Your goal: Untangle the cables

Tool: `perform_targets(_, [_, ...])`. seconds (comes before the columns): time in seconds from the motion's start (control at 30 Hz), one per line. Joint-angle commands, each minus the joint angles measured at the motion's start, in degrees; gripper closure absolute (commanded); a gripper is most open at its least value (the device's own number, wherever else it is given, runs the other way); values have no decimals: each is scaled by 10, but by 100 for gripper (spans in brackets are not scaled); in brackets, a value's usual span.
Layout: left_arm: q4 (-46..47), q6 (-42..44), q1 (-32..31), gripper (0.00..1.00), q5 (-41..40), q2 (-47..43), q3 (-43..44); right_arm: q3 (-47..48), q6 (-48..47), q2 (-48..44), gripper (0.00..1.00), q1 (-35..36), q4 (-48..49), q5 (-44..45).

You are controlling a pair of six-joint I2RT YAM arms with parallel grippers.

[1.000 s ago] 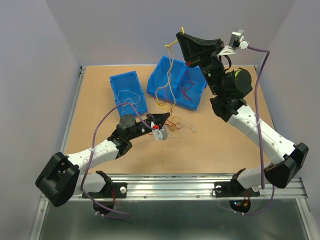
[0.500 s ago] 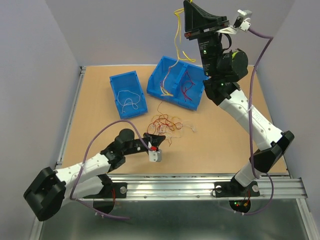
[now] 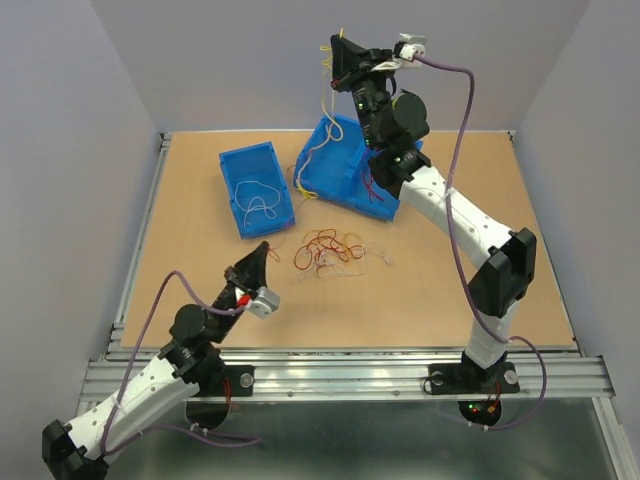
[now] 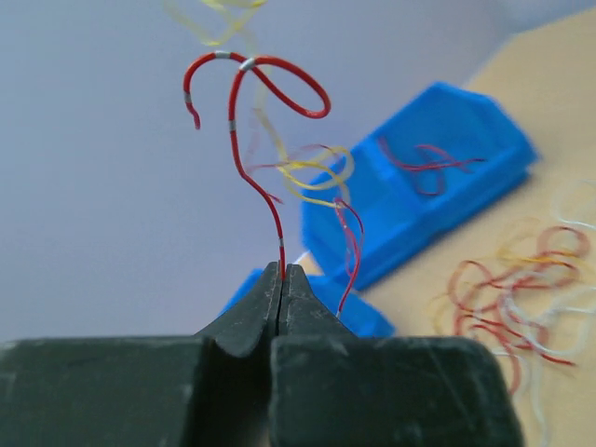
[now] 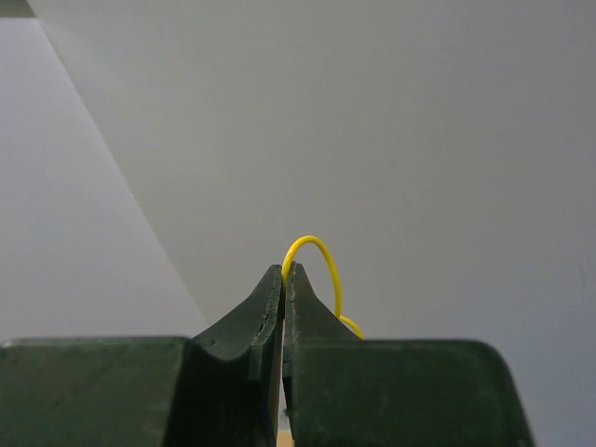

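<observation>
Top view: holding right gripper (image 3: pixel 338 50) high over the big blue bin (image 3: pixel 345 185), clamping a yellow wire (image 3: pixel 323 100) dangling down to that bin's left corner. Holding left gripper (image 3: pixel 264 247) well above the table, just in front of the left bin, apart from the loose pile of cables (image 3: pixel 328 250) lying just in front of the bins.

Left wrist: pinching a red wire (image 4: pixel 233 130) between fully closed tips, curling upward.

Right wrist: pinching the yellow wire's loop, tips closed on it.
</observation>
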Motion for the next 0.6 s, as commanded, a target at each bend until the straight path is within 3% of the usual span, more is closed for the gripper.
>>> perform_targets(0.0, [138, -19, 5, 100, -228, -64, -16, 46, 18, 24, 100, -24, 13, 31])
perform_targets(0.2, [109, -9, 5, 100, -346, -164, 85, 71, 79, 91, 99, -71, -10, 29])
perform_targets(0.27, [44, -20, 10, 100, -341, -175, 135, 74, 83, 106, 99, -78, -19, 35])
perform_targets(0.57, [-68, 12, 11, 100, -286, -139, 373, 57, 147, 160, 99, -128, -47, 28])
